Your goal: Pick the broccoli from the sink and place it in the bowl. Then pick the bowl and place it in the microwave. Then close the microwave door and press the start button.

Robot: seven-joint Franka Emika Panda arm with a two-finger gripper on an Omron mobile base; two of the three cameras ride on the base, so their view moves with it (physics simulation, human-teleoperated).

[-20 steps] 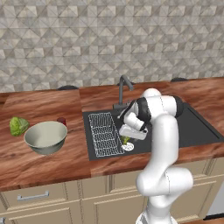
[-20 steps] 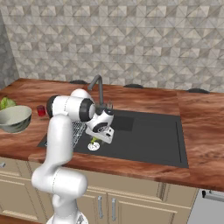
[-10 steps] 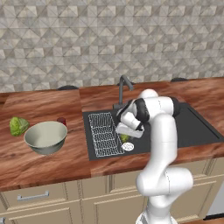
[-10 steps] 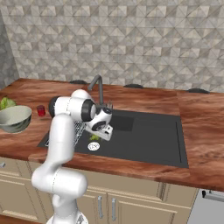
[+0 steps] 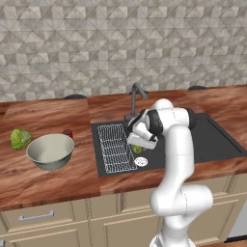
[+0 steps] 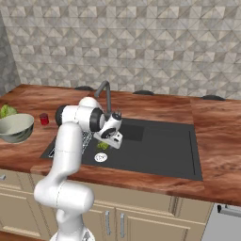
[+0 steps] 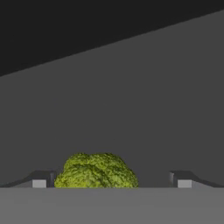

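Observation:
The broccoli (image 7: 95,171), a small yellowish-green floret, lies on the floor of the black sink (image 5: 212,140). In the hand view it sits between my two fingertips (image 7: 39,183), nearer the left one. My gripper (image 5: 140,144) is open and reaches down into the sink right over the broccoli (image 5: 138,149). From the right side, the gripper (image 6: 107,141) hangs just above the broccoli (image 6: 102,146). The pale grey-green bowl (image 5: 50,151) stands on the wooden counter left of the sink, shown also as the bowl (image 6: 16,127) at the far left. The microwave is out of view.
A white wire rack (image 5: 116,147) lies in the sink's left part, with the round drain (image 5: 141,162) beside it. The dark faucet (image 5: 136,96) rises behind the hand. A leafy green ball (image 5: 20,138) and a small red cup (image 5: 68,133) sit by the bowl.
The hand has risen a little, higher above the broccoli. Its jaws have stayed wide.

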